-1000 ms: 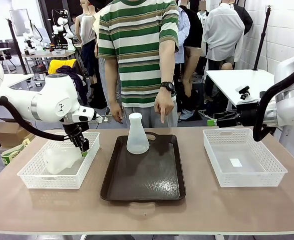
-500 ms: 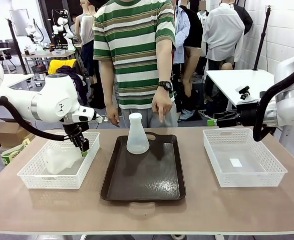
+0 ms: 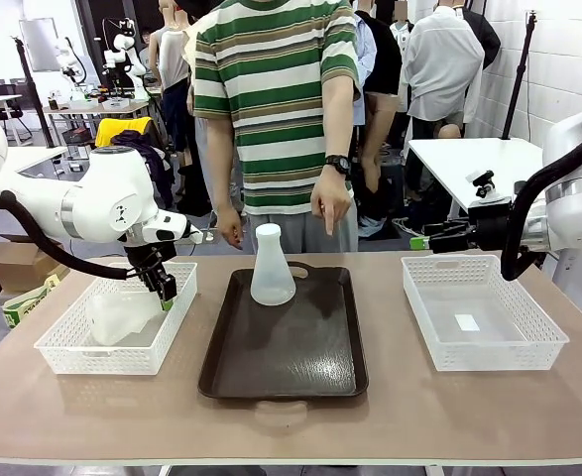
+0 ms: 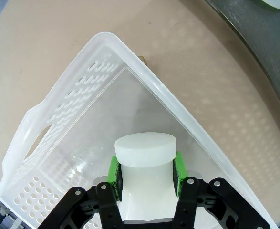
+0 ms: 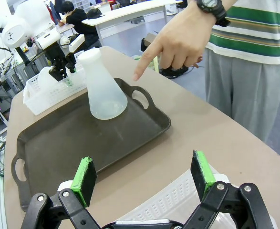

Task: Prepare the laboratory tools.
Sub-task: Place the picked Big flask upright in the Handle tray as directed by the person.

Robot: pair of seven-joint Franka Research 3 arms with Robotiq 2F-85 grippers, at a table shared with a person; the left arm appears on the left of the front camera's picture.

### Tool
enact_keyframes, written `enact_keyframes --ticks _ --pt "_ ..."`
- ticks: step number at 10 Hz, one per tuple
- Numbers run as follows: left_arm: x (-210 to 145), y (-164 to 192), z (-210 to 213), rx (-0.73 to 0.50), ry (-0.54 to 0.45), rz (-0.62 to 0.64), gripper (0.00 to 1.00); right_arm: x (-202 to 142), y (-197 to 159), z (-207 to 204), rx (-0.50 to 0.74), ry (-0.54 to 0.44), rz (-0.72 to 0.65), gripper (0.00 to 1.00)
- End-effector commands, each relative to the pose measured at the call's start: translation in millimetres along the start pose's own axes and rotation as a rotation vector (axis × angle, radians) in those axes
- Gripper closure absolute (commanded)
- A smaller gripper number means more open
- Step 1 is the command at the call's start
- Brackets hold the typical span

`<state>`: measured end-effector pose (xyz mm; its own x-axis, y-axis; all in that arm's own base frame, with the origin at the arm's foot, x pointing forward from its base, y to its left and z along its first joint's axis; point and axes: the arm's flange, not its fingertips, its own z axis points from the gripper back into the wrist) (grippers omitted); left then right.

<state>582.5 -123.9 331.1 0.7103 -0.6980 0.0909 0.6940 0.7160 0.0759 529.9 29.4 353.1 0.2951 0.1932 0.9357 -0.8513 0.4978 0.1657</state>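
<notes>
The left gripper, at the left of the front view, is clamped on the neck of a frosted flask that lies on its side inside the left white basket. In the left wrist view, low in the centre of the frame, the two green pads press against either side of that neck, its flat round mouth pointing up toward the basket's far corner. The right gripper spans the bottom of the right wrist view with its jaws wide apart and nothing between them, hanging over the rim of the right white basket; in the front view it sits at the right, above that basket's far edge. The second flask stands upright at the upper middle of the dark brown tray, which fills the centre of the table. A person in a green striped shirt stands at the top centre of the front view, one hand held above the tray's far end with its forefinger pointing down; the other hand hangs near the table's far edge
</notes>
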Motion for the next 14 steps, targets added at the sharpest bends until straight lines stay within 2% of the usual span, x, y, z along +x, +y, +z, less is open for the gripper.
enact_keyframes --ticks 1,2,5,8,9,10,12,14 --pt "-2.3 -1.2 11.5 0.064 -0.042 -0.03 1.0 -0.8 0.4 -0.4 0.0 0.001 -0.001 0.0" --pt "-4.3 -1.2 28.0 0.086 -0.056 -0.022 1.0 -0.8 0.4 -0.4 0.0 0.001 -0.001 0.0" --pt "-16.1 1.8 98.3 0.091 -0.216 -0.042 1.0 -0.8 0.4 -0.4 0.0 0.001 -0.001 0.0" --pt "-39.7 0.4 170.3 -0.128 -0.521 -0.181 1.0 -0.8 0.4 -0.4 0.0 0.001 -0.001 0.0" --pt "-49.1 0.5 191.5 -0.135 -0.607 -0.208 1.0 -0.8 0.4 -0.4 0.0 0.001 -0.001 0.0" --pt "-58.8 -1.7 212.7 -0.206 -0.728 -0.278 1.0 -0.8 0.4 -0.4 0.0 0.001 -0.001 0.0" --pt "-62.6 -9.5 224.8 -0.449 -0.994 -0.467 1.0 -0.8 0.4 -0.4 0.0 0.001 -0.001 0.0" --pt "-49.8 -16.4 206.3 -0.705 -1.121 -0.58 1.0 -0.8 0.4 -0.4 0.0 0.001 -0.001 0.0"
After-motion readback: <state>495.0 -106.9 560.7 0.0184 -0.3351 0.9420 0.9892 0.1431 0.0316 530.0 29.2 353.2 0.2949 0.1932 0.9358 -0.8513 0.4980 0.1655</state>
